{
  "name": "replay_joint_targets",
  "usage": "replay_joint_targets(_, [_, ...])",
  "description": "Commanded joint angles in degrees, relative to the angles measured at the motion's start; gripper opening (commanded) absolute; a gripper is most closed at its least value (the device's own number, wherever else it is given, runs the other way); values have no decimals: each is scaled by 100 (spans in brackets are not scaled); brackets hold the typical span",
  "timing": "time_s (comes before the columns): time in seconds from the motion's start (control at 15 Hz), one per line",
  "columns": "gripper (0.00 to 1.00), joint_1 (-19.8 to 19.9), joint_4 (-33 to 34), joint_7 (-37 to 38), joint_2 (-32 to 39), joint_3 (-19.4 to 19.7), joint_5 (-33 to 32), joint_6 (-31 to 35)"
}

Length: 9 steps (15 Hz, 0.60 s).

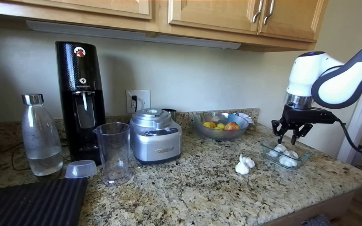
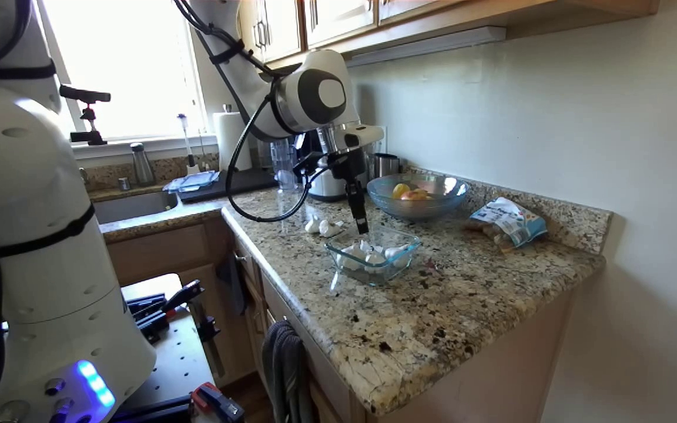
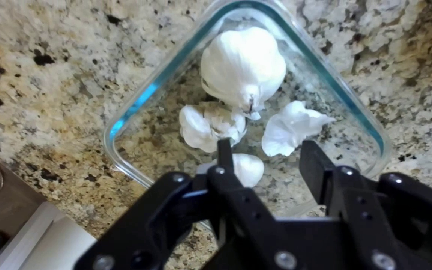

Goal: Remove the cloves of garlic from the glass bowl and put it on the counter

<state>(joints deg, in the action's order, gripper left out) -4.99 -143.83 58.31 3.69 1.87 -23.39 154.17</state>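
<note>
The garlic lay in the small glass bowl beneath my end effector, whose two fingers stood spread apart; I couldn't tell whether either tip touched a piece. In an exterior view, two more bulbs sat side by side on the surface left of that bowl, with the larger bowl of fruit on their far side, the silver food processor farther left and a black ribbed mat at the near left.
</note>
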Motion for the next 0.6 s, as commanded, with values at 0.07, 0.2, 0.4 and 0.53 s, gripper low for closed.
replay_joint_targets(0.07, [88,113,52,-66,217,82,18,-188])
replay_joint_targets(0.2, [98,116,58,-67,316,146,6,-185])
replay_joint_targets(0.4, [100,94,64,-44,409,255,-15,-205])
replay_joint_targets(0.53, [100,91,64,-48,468,319,13,-216])
